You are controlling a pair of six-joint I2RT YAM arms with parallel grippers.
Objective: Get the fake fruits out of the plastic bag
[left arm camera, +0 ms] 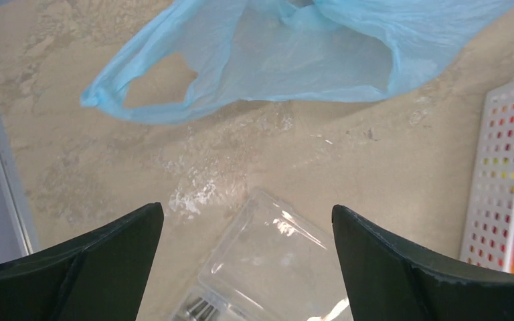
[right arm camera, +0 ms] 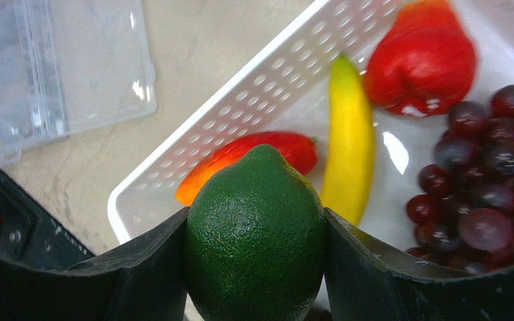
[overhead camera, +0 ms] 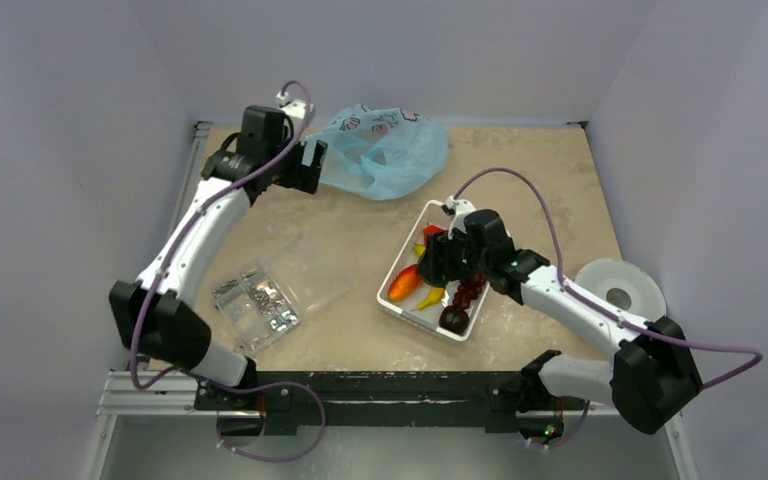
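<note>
your right jaws are clamped on the green fruit (right arm camera: 255, 234), held over the edge of the white basket (right arm camera: 254, 100). in the basket lie the mango (right arm camera: 268, 150), banana (right arm camera: 349, 147), red fruit (right arm camera: 420, 63), grapes (right arm camera: 482, 167) and plum (overhead camera: 454, 319). your left jaws are spread wide with nothing between them, above the tabletop (left arm camera: 375, 154) between the clear packet (left arm camera: 268, 261) and the blue bag (left arm camera: 294, 53). the bag lies at the far side, apart from the basket.
</note>
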